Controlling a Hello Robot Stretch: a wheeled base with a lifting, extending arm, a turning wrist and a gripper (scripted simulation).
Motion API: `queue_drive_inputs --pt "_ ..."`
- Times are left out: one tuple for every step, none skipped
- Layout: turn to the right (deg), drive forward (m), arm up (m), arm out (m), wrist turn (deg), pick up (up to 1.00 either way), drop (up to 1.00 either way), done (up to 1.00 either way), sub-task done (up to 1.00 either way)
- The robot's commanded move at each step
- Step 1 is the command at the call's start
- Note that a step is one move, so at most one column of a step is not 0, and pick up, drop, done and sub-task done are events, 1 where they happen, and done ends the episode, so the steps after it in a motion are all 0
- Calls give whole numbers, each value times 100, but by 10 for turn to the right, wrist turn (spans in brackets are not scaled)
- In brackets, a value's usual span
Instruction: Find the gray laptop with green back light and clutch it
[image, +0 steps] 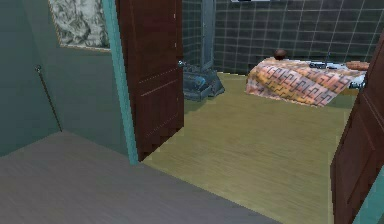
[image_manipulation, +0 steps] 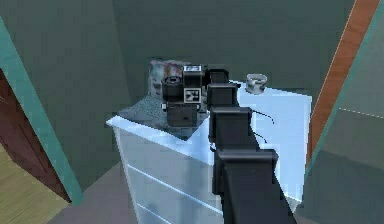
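White dresser top (image_manipulation: 290, 120), hand (image_manipulation: 183, 120) at its shadowed corner, grip and any load impossible to tell.

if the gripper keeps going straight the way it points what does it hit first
Likely the grey upright thing, maybe the laptop, on the white dresser, right by the gripper; depth is unclear.

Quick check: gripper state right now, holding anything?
Gripper: cannot tell whether it holds anything; a grey thing stands on the dresser at its far end.
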Motion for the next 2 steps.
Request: queue_drive_inputs --pt "0 0 0 0 30 0 0 0 0" --pt "0 0 -12 0 0 0 0 0 0"
